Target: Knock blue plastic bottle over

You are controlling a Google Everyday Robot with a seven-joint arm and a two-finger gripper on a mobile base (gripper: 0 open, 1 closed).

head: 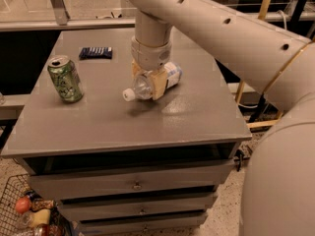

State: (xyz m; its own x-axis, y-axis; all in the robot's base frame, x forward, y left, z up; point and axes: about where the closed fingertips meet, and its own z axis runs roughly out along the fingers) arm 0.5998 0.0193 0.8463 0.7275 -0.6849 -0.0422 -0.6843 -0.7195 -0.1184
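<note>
The blue plastic bottle (170,75), clear with a white cap (127,95) and a white-and-blue label, lies tipped over near the middle of the grey table (197,117). Its cap points to the front left. My gripper (146,82) comes straight down onto it from above. The tan fingers (158,85) are closed at the bottle's shoulder, with the bottle's neck showing beyond them. I cannot tell whether the bottle rests fully on the table top.
A green soda can (65,78) stands upright at the table's left side. A flat dark blue packet (95,52) lies at the back left. The table has drawers below. A wire basket (24,210) with items sits on the floor at front left.
</note>
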